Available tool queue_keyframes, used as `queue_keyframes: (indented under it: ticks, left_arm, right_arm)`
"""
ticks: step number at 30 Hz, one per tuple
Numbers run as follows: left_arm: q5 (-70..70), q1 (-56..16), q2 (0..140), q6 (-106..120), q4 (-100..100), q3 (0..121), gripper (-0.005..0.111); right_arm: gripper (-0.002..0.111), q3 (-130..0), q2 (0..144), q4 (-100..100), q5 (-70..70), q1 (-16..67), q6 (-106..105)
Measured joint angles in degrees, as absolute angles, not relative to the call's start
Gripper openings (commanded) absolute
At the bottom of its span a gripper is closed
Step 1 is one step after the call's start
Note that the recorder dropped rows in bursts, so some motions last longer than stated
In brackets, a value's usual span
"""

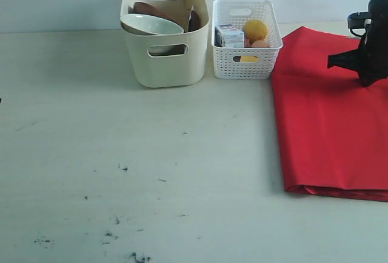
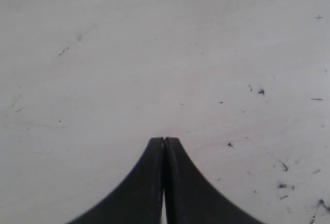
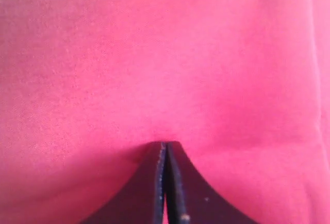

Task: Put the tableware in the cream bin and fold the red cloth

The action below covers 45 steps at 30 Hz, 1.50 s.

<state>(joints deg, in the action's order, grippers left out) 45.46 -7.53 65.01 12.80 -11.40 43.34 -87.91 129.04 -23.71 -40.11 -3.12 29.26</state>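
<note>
Tableware (image 1: 150, 24) was seen inside the cream bin (image 1: 165, 63). The red cloth (image 1: 327, 129) lay at the far right, seemingly part-folded. The right gripper (image 3: 165, 144), over the cloth, and the left gripper (image 2: 164, 140), over bare table (image 2: 154, 53), were closed and empty. Folding was judged the step in hand; a cloth edge would need pinching.

Toward the back of the table (image 1: 121, 154) the tall bin (image 1: 163, 69) stands just left of the lattice basket (image 1: 245, 66). In the bin a bowl (image 1: 151, 25) lies on top, with a plate (image 1: 151, 9) leaning behind it. In the basket the carton (image 1: 229, 35) sits left, the lemon (image 1: 255, 29) behind right, and the egg (image 1: 259, 44) before the lemon. The cloth (image 1: 327, 129) lies right of the basket and runs toward the front. The right gripper (image 3: 165, 144) hangs over the cloth, and the left gripper (image 2: 164, 140) over the tabletop.
</note>
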Motion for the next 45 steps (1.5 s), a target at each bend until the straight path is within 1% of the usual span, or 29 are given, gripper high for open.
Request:
queue_keyframes:
  ticks: [4, 10, 13, 15, 21, 24, 26, 29, 33, 39, 45]
  left_arm:
    - [46.25, -7.53, 65.01, 12.8, -11.4, 43.34, 0.002]
    - [46.27, -7.53, 65.01, 12.8, -11.4, 43.34, 0.002]
    - [46.48, -7.53, 65.01, 12.8, -11.4, 43.34, 0.002]
    - [46.62, -7.53, 65.01, 12.8, -11.4, 43.34, 0.002]
    - [46.63, -7.53, 65.01, 12.8, -11.4, 43.34, 0.002]
    - [46.63, -7.53, 65.01, 12.8, -11.4, 43.34, 0.002]
    - [46.63, -7.53, 65.01, 12.92, -11.4, 43.34, 0.002]
    - [46.63, -7.53, 65.01, 13.6, -11.4, 43.34, 0.002]
    - [46.39, -7.53, 65.01, 14.72, -11.4, 43.34, 0.002]
    - [46.29, -7.53, 65.01, 14.96, -11.4, 43.34, 0.002]
    - [46.29, -7.53, 65.01, 14.96, -11.4, 43.34, 0.002]
  right_arm:
    - [0.0, -90.71, 128.23, -19.29, -45.05, -3.22, 26.68]
    - [0.0, -89.58, 117.98, -18.09, -46.94, -3.22, 26.3]
    - [0.0, -83.33, 112.63, -18.09, -44.72, -3.22, 27.98]
    - [0.0, -76.6, 110.77, -18.09, -42.15, -3.22, 30.05]
    - [0.0, -57.05, 110.22, -15.96, -30.4, -3.22, 34.09]
    - [0.0, -54.34, 109.97, -15.84, -23.11, -3.22, 34.35]
    - [0.0, -55.49, 111.26, -15.84, -21.01, -3.22, 34.48]
    - [0.0, -60.85, 115.53, -16.44, -20.35, -3.22, 34.48]
    - [0.0, -72.16, 123.24, -17.3, -20.68, -3.22, 32.36]
    - [0.0, -88.22, 131.5, -17.7, -27.65, -3.22, 27.98]
    - [0.0, -93.09, 132.42, -18.16, -32.59, -3.22, 27.59]
